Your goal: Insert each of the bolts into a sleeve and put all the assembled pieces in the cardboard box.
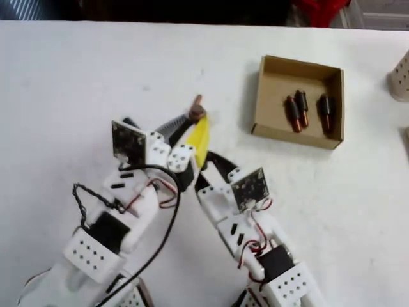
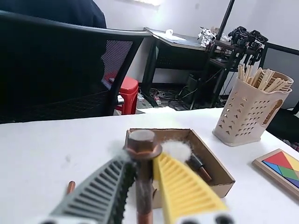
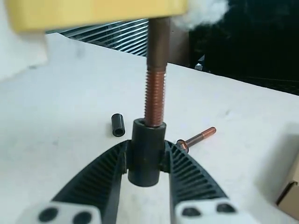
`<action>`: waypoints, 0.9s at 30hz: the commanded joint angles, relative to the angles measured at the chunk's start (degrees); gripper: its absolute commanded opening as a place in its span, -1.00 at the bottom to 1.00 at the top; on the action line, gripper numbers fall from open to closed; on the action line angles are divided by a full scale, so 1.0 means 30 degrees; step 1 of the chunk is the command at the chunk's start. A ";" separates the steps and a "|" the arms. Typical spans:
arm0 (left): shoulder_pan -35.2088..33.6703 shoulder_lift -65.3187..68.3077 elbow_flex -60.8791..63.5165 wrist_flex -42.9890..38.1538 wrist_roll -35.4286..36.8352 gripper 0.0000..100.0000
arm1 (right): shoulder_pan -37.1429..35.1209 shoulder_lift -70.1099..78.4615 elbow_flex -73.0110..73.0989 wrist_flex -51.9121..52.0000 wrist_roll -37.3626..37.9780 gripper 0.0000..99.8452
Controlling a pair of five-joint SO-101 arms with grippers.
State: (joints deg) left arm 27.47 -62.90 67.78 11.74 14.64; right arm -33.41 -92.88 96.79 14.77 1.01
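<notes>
My left gripper (image 2: 142, 161), with one grey and one yellow finger, is shut on a copper bolt (image 2: 143, 177) held upright, head up. In the high view this gripper (image 1: 195, 121) is left of the cardboard box (image 1: 268, 96). My right gripper (image 3: 145, 149), with black fingers, is shut on a black sleeve (image 3: 145, 158). The bolt's threaded tip (image 3: 155, 100) sits in the sleeve's top opening. The right gripper (image 1: 206, 167) lies under the yellow finger in the high view. Three assembled pieces (image 1: 310, 112) lie in the box.
A loose black sleeve (image 3: 118, 125) and a loose copper bolt (image 3: 198, 138) lie on the white table beyond the held sleeve. A perforated cup of wooden sticks (image 2: 252, 109) and a coloured puzzle board (image 2: 282, 168) stand past the box.
</notes>
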 commanded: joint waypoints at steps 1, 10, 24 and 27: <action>0.0044 0.0190 0.0059 0.0733 0.0147 -0.95 | 0.0190 -0.0425 0.0147 -0.0161 0.0147 -0.97; 0.0044 0.0190 0.0059 0.1407 0.0147 -0.95 | 0.0220 -0.0425 0.0147 -0.0161 0.0147 -0.97; -0.0747 0.0190 0.0527 0.1319 0.0147 -0.95 | 0.0220 -0.0425 0.0147 -0.0161 0.0147 -0.97; -0.0513 0.0190 0.0527 0.1407 0.0147 -0.95 | 0.0220 -0.0425 0.0147 -0.0161 0.0147 -0.97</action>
State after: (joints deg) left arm 25.80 -61.85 69.98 15.69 14.99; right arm -33.49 -92.97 96.79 14.77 1.10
